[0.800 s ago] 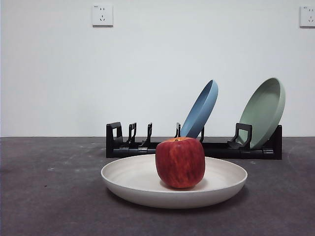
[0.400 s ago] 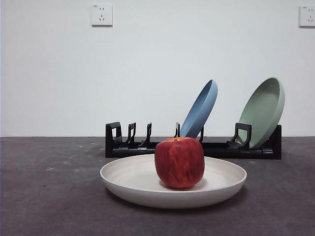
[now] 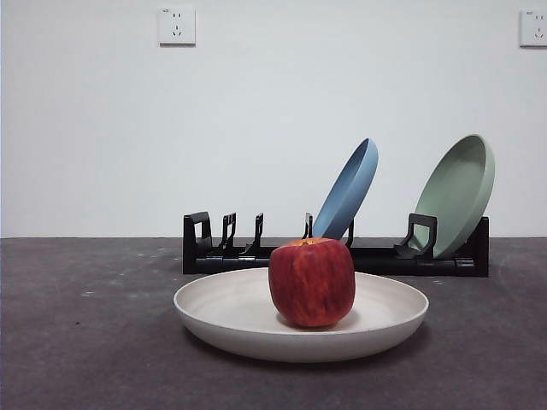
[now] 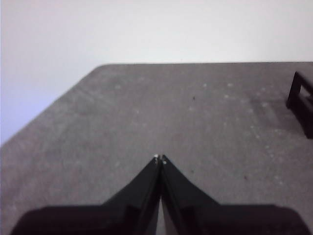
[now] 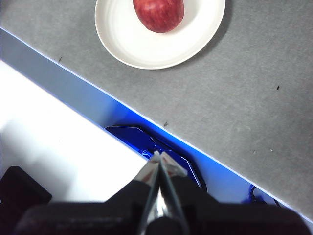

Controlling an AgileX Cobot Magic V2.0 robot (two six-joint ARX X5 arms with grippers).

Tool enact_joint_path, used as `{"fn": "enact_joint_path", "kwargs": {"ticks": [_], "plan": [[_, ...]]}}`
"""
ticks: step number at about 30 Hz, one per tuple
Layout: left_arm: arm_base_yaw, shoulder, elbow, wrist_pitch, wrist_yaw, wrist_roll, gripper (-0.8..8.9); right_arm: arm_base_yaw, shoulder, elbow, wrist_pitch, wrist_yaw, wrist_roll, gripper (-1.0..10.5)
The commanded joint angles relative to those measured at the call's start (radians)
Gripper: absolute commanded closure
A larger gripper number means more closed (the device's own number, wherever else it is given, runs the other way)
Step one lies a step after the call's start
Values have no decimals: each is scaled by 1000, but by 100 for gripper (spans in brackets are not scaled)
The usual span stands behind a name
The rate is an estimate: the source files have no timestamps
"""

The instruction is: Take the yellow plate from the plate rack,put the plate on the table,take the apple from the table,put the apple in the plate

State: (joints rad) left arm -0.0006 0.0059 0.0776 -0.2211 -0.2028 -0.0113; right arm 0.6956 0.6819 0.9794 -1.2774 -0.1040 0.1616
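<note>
The yellow plate lies flat on the table in front of the plate rack. The apple sits in the plate, upright, stem dimple up. The right wrist view shows the plate with the apple in it, far from my right gripper, which is shut and empty beyond the table's edge. My left gripper is shut and empty above bare table, with one end of the rack off to the side. Neither arm shows in the front view.
A blue plate and a sage-green plate lean in the rack's middle and right slots; the left slots stand empty. The table's edge runs across the right wrist view, with a blue object and white floor beyond.
</note>
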Motion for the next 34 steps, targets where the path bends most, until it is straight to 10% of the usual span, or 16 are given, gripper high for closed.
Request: {"fn": "enact_joint_path", "kwargs": {"ticks": [1,34], "plan": [[3,-4,-35,11,-1,-23,816,2,-2,-8,8,2,6,946],[2,-4,-60,11,0,-46,817,-7,-4,-8,25,21,-33,946]]}}
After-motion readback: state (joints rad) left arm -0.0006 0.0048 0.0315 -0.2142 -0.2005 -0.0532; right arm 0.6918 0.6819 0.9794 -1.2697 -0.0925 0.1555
